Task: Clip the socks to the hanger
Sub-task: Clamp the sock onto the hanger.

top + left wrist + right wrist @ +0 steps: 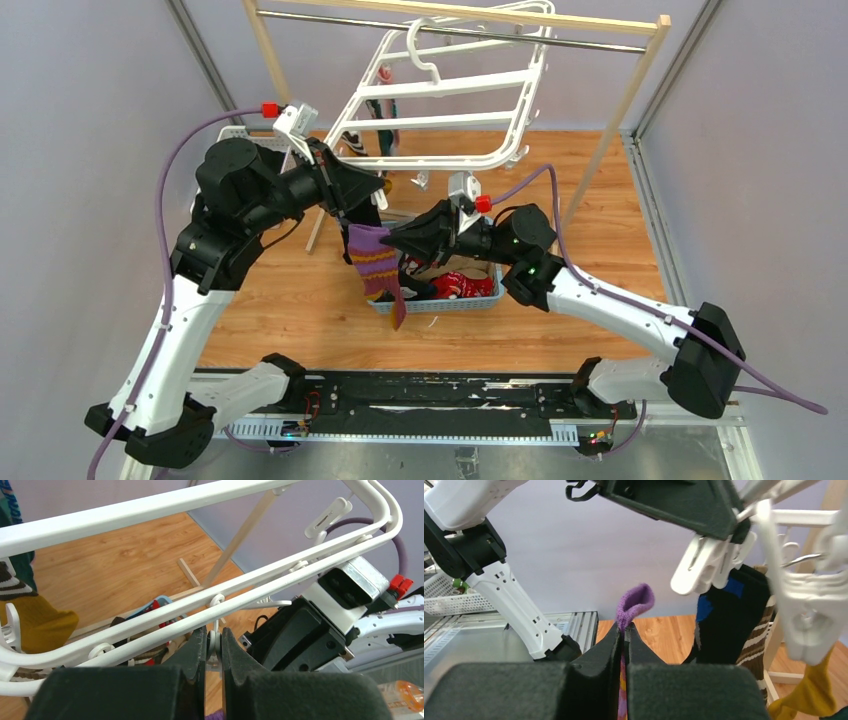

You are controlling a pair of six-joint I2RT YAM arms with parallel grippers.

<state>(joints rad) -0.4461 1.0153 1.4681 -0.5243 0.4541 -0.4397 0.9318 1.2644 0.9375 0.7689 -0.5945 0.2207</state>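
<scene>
Right gripper [625,630] pressed together on the cuff of the purple striped sock [636,600]; sock body hangs below it, over the blue basket [455,303] holding more socks. Left gripper [214,637] pinches a white clip [704,570] on the near rail of the hanger [437,120]. Clip sits near the cuff, apart from it. Hanger hangs tilted from the metal rail [560,40]. Black sock [724,625], brown-and-cream striped sock [756,650] and mustard sock [809,695] hang clipped.

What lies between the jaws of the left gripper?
A white clip of the hanger, pinched by the left gripper; the left wrist view shows this. The right gripper holds the purple striped sock nearby.
</scene>
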